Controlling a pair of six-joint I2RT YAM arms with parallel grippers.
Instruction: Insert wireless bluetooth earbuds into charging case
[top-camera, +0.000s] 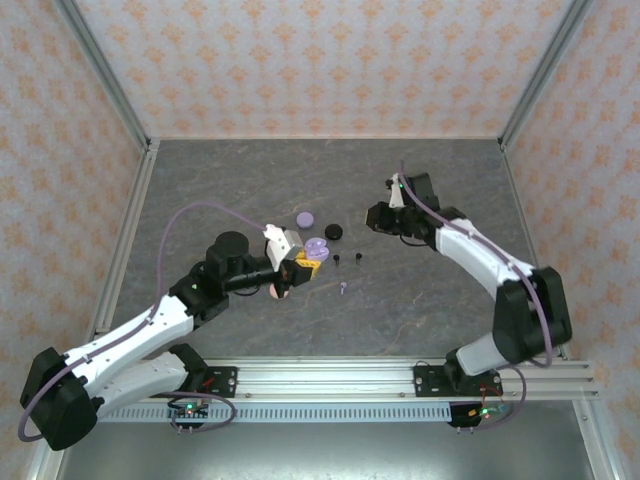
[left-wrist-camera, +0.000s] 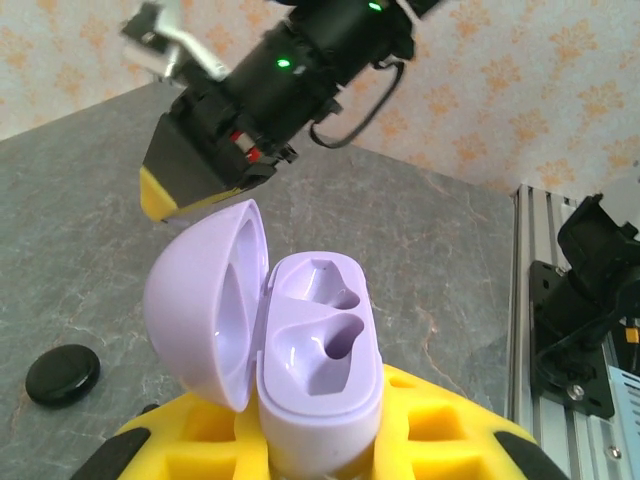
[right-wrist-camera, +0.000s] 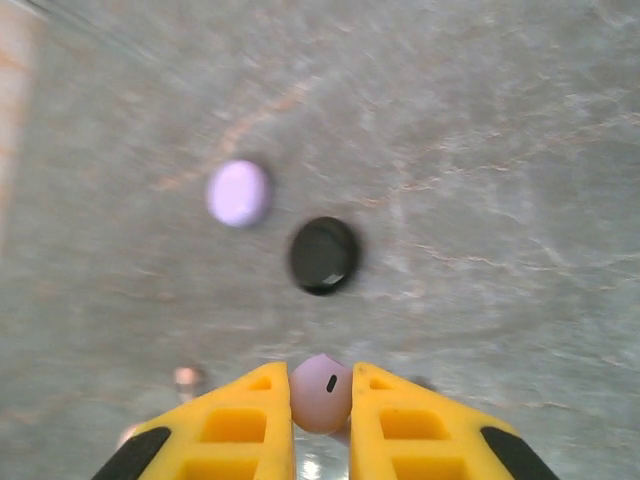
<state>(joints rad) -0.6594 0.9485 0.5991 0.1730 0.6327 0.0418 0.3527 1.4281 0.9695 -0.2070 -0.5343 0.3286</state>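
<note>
Your right gripper (right-wrist-camera: 321, 405) is pinched on a tiny pinkish-white earbud (right-wrist-camera: 318, 388); left gripper (top-camera: 303, 264) clamps the open lilac plastic charging case (left-wrist-camera: 320, 370). Tilt it wrong and that bud could jam on its rim or squirt out.

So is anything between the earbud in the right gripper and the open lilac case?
Nothing visible blocks it. The left gripper holds the lilac case with its lid open; a black round case lies low on the table between it and the earbud in the right gripper.
</note>
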